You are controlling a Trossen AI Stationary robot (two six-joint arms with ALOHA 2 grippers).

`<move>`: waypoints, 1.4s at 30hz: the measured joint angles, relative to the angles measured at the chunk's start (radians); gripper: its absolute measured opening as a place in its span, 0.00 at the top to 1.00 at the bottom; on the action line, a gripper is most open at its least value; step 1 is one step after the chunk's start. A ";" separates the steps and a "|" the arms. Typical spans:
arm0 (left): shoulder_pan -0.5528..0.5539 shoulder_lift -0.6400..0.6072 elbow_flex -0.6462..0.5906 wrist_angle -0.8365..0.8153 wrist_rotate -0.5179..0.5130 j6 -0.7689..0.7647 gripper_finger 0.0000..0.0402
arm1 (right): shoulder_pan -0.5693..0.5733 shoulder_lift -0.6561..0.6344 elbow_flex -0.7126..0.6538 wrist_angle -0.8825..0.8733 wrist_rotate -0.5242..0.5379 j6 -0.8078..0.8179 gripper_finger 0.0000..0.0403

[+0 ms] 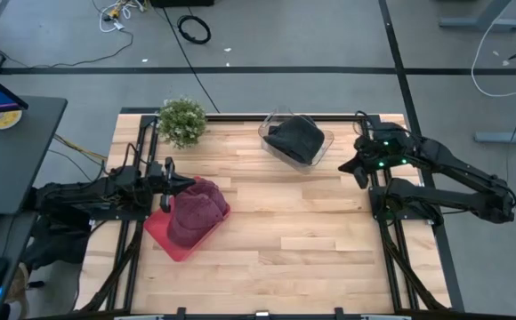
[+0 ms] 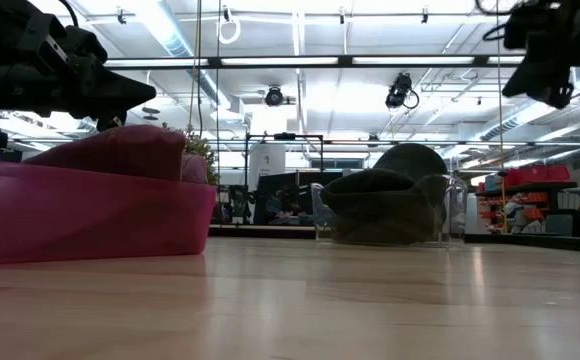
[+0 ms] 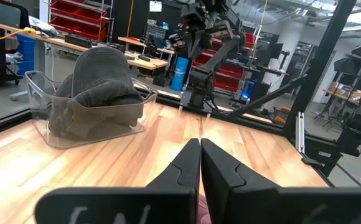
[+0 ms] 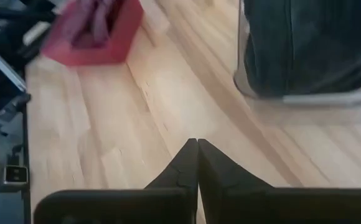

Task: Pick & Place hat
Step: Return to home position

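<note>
A maroon hat (image 1: 196,212) lies in a red tray (image 1: 176,242) on the table's left half; it also shows in the low view as the maroon hat (image 2: 120,150) in the red tray (image 2: 90,215). A dark grey hat (image 1: 295,138) sits in a clear bin (image 1: 322,151) at the far middle. My left gripper (image 1: 167,197) hovers at the red tray's left far corner, shut, holding nothing. My right gripper (image 1: 361,173) hangs above the table's right side, right of the clear bin, shut and holding nothing. The left wrist view shows the dark grey hat (image 3: 99,78) in the bin (image 3: 93,118).
A small potted plant (image 1: 182,120) stands at the table's far left corner. Bare wood (image 1: 294,240) spreads over the middle and near part of the table. Black frame rails run along the left and right table edges under the arms.
</note>
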 joint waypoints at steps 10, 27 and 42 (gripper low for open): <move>0.000 0.000 0.000 0.008 0.001 -0.003 0.95 | 0.000 -0.331 -0.183 0.312 0.025 0.116 0.99; 0.000 0.000 0.000 0.013 0.002 -0.003 0.95 | 0.390 -0.504 -0.583 1.131 0.181 0.260 1.00; 0.000 0.000 0.000 0.013 0.002 -0.003 0.95 | 0.536 -0.634 -0.583 1.010 0.384 -0.059 1.00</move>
